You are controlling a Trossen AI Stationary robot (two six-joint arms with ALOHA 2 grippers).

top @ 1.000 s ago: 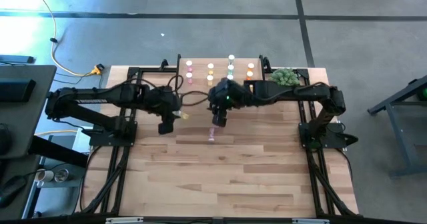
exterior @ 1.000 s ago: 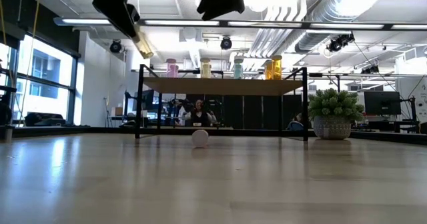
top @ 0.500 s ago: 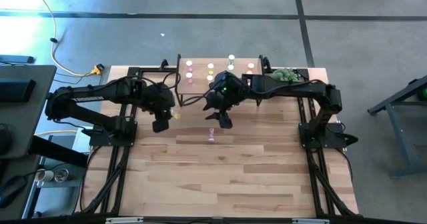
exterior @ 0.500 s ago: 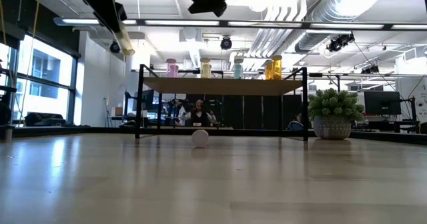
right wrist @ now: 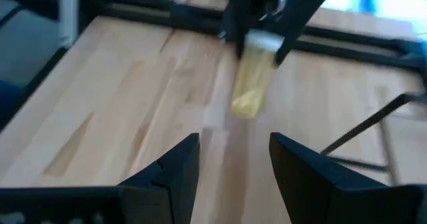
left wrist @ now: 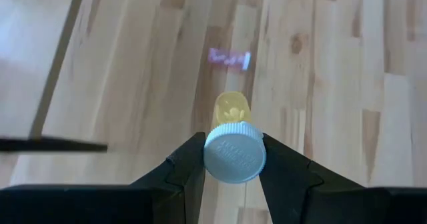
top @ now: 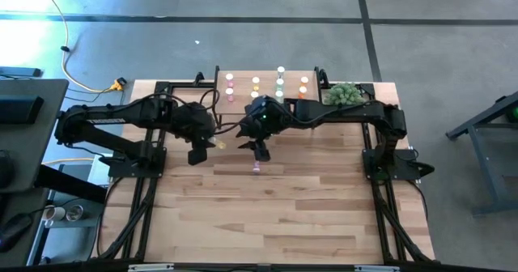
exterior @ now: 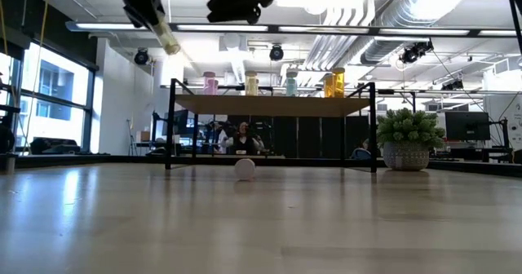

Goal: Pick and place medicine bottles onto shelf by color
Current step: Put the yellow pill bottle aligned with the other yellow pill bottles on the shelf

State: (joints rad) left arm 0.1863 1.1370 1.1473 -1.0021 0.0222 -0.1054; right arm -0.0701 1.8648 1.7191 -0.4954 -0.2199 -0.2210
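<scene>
My left gripper [top: 201,150] hangs above the table's middle left, shut on a yellow medicine bottle [top: 220,144] with a white cap. My right gripper [top: 261,150] is open and empty. It hovers just right of that bottle and faces it; the right wrist view shows the yellow bottle [right wrist: 253,84] ahead of its fingers. A pink bottle [top: 256,167] lies on its side on the table below the right gripper. The shelf [exterior: 273,104] stands at the far edge with pink, yellow, green and orange bottles upright on top. My left gripper pinches the yellow bottle's white cap [left wrist: 233,159] between its two fingers. The fingers slant down from above, toward the table's right. The yellow body [left wrist: 231,107] sticks out past the fingertips, tilted downward. The bottle [exterior: 167,39] is high above the table.
A potted plant [top: 344,92] stands on the table beside the shelf's right end. Black frame rails run along the table's left and right sides. The wide near half of the wooden top [top: 275,223] lies bare.
My right gripper has moved toward the table's left edge, closer to the held yellow bottle, sinking a little and turning its wrist. It stays open. My left gripper has rolled slightly, so the bottle's tilt has shifted.
</scene>
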